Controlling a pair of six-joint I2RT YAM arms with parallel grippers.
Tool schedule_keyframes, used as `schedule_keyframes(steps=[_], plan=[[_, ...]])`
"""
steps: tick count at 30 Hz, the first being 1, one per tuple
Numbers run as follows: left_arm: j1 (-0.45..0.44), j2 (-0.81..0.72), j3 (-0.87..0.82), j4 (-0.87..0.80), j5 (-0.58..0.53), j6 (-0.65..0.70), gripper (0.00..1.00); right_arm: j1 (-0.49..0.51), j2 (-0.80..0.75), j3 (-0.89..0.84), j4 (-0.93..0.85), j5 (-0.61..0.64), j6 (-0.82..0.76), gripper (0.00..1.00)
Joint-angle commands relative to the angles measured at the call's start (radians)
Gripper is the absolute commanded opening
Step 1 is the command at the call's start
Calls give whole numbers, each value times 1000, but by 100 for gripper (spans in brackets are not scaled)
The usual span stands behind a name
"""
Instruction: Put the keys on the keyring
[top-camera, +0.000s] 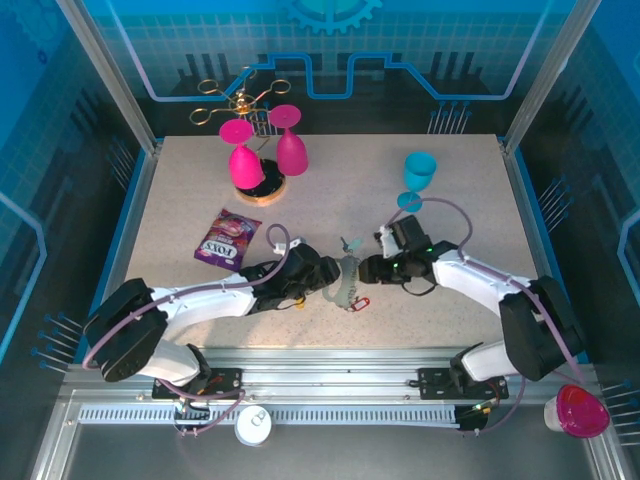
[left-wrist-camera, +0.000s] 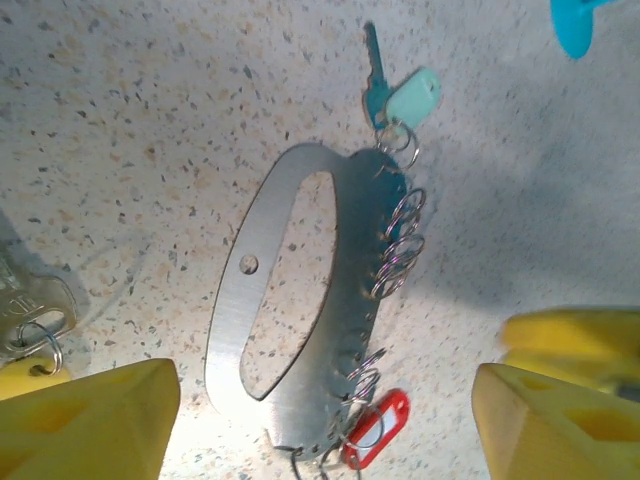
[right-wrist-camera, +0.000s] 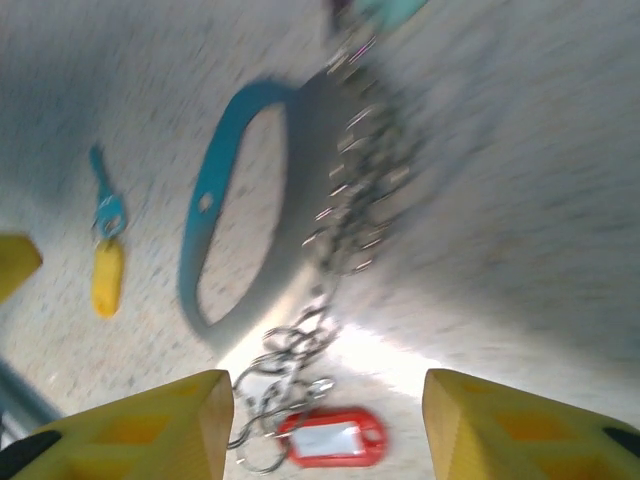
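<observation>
Speckled tabletop (top-camera: 450, 300) carried the keyring (left-wrist-camera: 345, 250), flat between left hand (left-wrist-camera: 325, 415) and right hand (right-wrist-camera: 325, 420), both spread and empty. Yellow-tagged key (right-wrist-camera: 107, 255) lay apart nearby: best pinch its head, pin the keyring steady.

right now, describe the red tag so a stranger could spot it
Look at the near middle of the speckled table, where the keyring, a grey oval loop edged with small metal rings, lies. The red tag lies at its nearer end, unlike the pale teal tag at the far end.

flat oval grey keyring (left-wrist-camera: 352, 255), red tag (left-wrist-camera: 375, 428) at one end, teal key (left-wrist-camera: 375, 80) at the other, yellow-tagged key (right-wrist-camera: 108, 218) apart.
</observation>
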Motion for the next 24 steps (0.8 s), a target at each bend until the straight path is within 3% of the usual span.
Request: schedule_keyframes(steps=[1,4,10,17,24], plan=[[3,78,61,-14,110,57,76,-74,-60,24,-110,100,-66,53],[3,163,129,-14,161,113,75,-109,-101,11,-123,103,-79,53],[11,247,231,-56,189,181,56,-116,-131,-8,-142,109,-102,53],[-26,249,305,-274,136,376,49,-134,-190,-43,-137,109,-98,53],[-38,317,384,-409,187,520,39,-140,-212,-53,-133,88,-96,53]])
